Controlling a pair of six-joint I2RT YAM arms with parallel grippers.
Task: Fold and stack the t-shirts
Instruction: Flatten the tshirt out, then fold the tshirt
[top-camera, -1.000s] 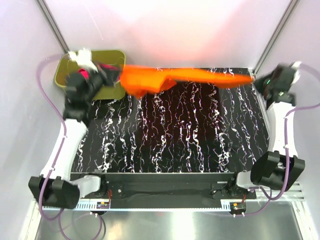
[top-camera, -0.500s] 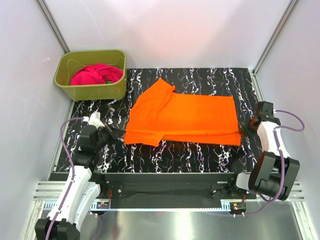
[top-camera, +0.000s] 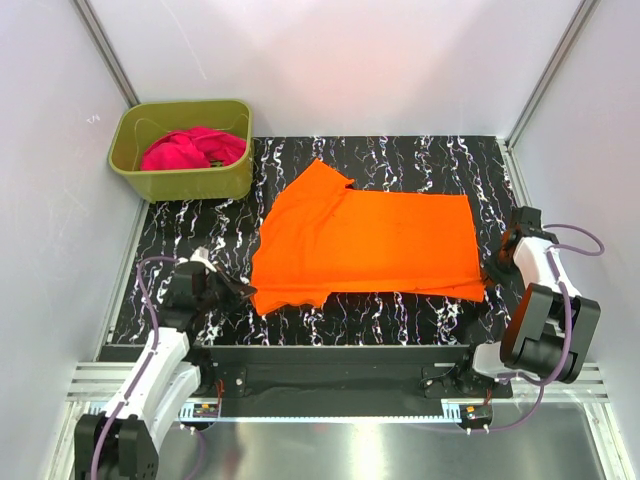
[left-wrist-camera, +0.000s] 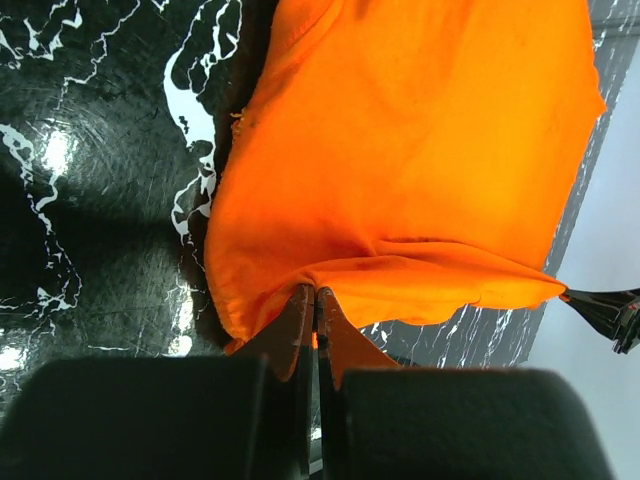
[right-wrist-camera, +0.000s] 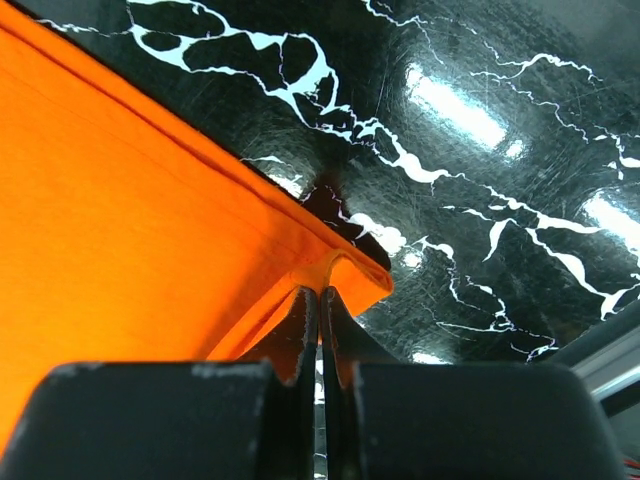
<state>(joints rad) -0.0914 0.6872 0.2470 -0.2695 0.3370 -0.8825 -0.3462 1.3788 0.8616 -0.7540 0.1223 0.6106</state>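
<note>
We see the orange t-shirt spread out nearly flat on the black, white-veined table. It lies about in the middle, with its length running from left to right. One sleeve sticks out toward the far side on the left half, and the straight hem lies at the right end.

Our left gripper sits low at the near left corner of the shirt. From the left wrist we see its jaws pressed together with a thin fold of orange cloth pinched between the tips, and the cloth bunches into a small ridge just beyond them. Our right gripper is at the near right corner, also down by the table top. From the right wrist we see its jaws closed tight on the very corner of the hem, which curls up a little where they nip it. The seam runs away from there along the edge of the cloth. So each gripper has hold of one near corner of the same shirt, and the rest of it rests on the table between them.

The pink t-shirt lies crumpled in a heap inside the olive-green tub. The tub stands at the far left corner of the table, well apart from the orange shirt and from both grippers.
</note>
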